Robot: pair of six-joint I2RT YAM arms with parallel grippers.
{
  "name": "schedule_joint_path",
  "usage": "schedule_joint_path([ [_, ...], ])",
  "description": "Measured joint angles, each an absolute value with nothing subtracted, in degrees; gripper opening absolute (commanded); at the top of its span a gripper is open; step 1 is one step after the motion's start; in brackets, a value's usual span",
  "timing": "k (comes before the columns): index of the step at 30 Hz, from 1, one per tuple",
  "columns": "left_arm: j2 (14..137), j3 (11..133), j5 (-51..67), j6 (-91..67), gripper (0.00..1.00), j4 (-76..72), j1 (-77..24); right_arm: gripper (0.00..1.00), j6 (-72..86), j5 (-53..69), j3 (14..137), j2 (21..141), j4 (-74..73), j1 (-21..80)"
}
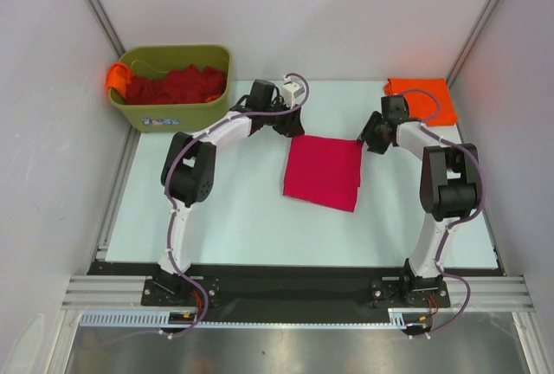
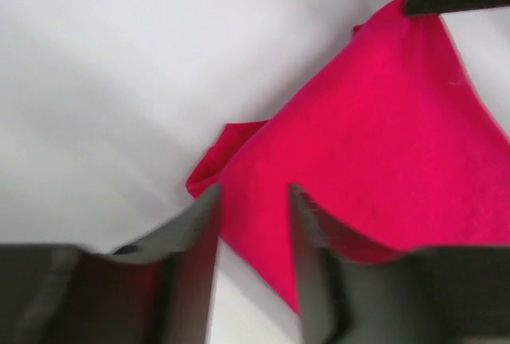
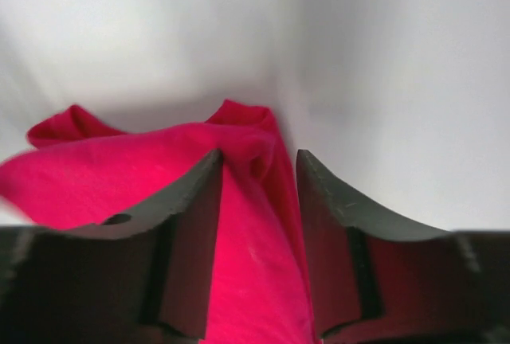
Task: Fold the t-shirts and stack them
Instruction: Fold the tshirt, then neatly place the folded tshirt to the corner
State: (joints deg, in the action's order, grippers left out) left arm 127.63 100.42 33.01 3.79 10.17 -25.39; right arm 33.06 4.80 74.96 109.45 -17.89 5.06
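Between the fingers of the left end effector [image 2: 253, 194], and running ahead to its right, lies the crimson-pink t-shirt [image 1: 323, 172], folded to a soft, matte near-rectangle flat on the pale table [image 1: 225, 209]. Those jaws stand apart over one far corner. The right end effector [image 3: 259, 157] is likewise apart, straddling the other far corner, where the cloth bunches into a small ridge. The far edge runs from one end effector to the other, so I judge neither arm nearer. On the right one's outer side, away from the pink cloth, lies the folded orange t-shirt [image 1: 424, 101]; I judge the stack belongs there
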Motion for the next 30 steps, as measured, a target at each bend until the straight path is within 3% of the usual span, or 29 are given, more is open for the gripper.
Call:
schedule_joint_path([
  [6,131.1,106.1,28.3,4.0,0.63,14.9,-25.1,0.65,32.1,5.1,75.5,109.6,-19.4,4.3],
  [15,124.1,99.0,25.6,4.9,0.65,17.3,-22.2,0.66,32.9,12.3,60.5,102.0,-17.7,4.2],
  [17,120.4,95.1,25.6,5.7,0.65,17.8,-21.6,0.58,33.1,14.1,59.8,101.9,-15.9,4.2],
  [18,118.9,93.4,25.5,6.1,0.65,17.5,-21.4,0.48,33.2,14.6,59.5,102.1,-15.4,4.2],
  [27,105.1,81.6,25.7,8.3,0.65,18.1,-21.0,0.0,37.5,24.0,55.1,104.8,-4.9,2.3],
  [30,102.4,79.9,25.8,9.1,0.65,19.1,-20.8,0.0,37.3,25.2,56.3,105.6,-5.9,1.8],
])
